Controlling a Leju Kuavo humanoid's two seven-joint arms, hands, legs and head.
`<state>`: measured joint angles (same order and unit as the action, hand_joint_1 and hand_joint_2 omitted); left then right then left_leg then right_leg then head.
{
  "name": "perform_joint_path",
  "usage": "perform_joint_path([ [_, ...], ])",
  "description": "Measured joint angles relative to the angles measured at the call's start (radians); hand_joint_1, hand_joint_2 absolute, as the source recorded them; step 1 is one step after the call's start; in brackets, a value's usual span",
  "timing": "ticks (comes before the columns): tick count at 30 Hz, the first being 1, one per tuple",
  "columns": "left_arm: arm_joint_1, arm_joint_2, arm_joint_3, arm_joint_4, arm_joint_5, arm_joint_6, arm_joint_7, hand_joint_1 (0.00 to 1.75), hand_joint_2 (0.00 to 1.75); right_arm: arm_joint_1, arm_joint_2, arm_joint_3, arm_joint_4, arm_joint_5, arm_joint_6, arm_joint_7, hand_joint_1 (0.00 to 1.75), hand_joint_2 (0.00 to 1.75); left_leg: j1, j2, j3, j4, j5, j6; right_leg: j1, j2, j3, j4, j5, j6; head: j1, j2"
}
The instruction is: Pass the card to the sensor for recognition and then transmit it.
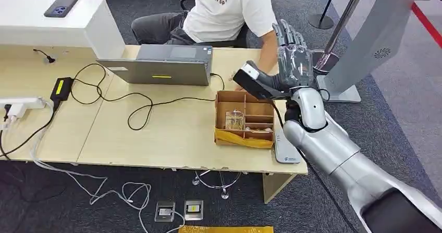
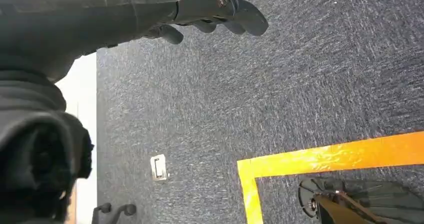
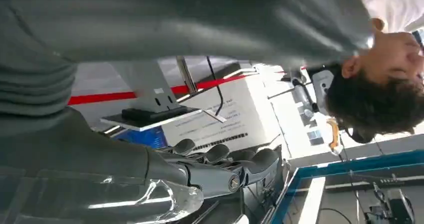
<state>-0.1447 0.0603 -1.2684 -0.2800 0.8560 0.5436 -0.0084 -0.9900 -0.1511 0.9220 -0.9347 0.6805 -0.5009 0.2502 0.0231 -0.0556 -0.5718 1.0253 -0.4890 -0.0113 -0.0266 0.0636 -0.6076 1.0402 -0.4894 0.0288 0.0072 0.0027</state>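
Pale matt wood-look table (image 1: 156, 134); brown cardboard box (image 1: 245, 119); glossy silver arm (image 1: 339, 149); dark hand (image 1: 292, 61) (clear glossy film over it); rough grey carpet (image 2: 250, 98).

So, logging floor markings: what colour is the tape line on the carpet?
Orange-yellow tape line, clearest in the left wrist view.

silver right arm (image 1: 333, 149) with rounded shells, dark grey right hand (image 1: 292, 61) under a clear glossy cover, black wrist block.
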Motion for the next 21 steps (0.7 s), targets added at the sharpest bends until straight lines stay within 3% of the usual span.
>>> perform_joint_path([
  [1, 0.001, 0.0, 0.0, 0.0, 0.001, 0.0, 0.0, 0.0, 0.0, 0.014, -0.003, -0.009, -0.021, -0.018, -0.006, -0.023, 0.0, 1.75, 0.0, 0.0, 0.0, 0.0, 0.0, 0.0, 0.0, 0.0, 0.0, 0.0, 0.0, 0.0, 0.0, 0.0],
  [5, 0.008, 0.0, 0.003, 0.0, 0.007, 0.001, -0.003, 0.0, 0.0, 0.108, -0.016, -0.036, -0.162, -0.058, 0.017, -0.083, 0.0, 1.75, 0.0, 0.0, 0.0, 0.0, 0.0, 0.0, 0.0, 0.0, 0.0, 0.0, 0.0, 0.0, 0.0, 0.0],
  [12, 0.013, 0.0, 0.004, 0.0, 0.012, 0.003, -0.016, 0.0, 0.0, 0.265, -0.064, -0.039, -0.376, 0.014, 0.131, -0.079, 0.0, 1.75, 0.0, 0.0, 0.0, 0.0, -0.001, 0.0, 0.0, 0.0, 0.0, 0.0, -0.001, -0.001, 0.0, 0.0],
  [21, 0.022, 0.0, 0.007, 0.0, 0.022, 0.011, -0.025, 0.0, 0.0, 0.367, -0.103, -0.04, -0.458, 0.014, 0.146, -0.084, 0.0, 1.75, 0.0, 0.001, 0.0, 0.0, -0.001, 0.0, 0.0, 0.001, 0.0, 0.0, 0.0, -0.001, 0.0, 0.0],
])
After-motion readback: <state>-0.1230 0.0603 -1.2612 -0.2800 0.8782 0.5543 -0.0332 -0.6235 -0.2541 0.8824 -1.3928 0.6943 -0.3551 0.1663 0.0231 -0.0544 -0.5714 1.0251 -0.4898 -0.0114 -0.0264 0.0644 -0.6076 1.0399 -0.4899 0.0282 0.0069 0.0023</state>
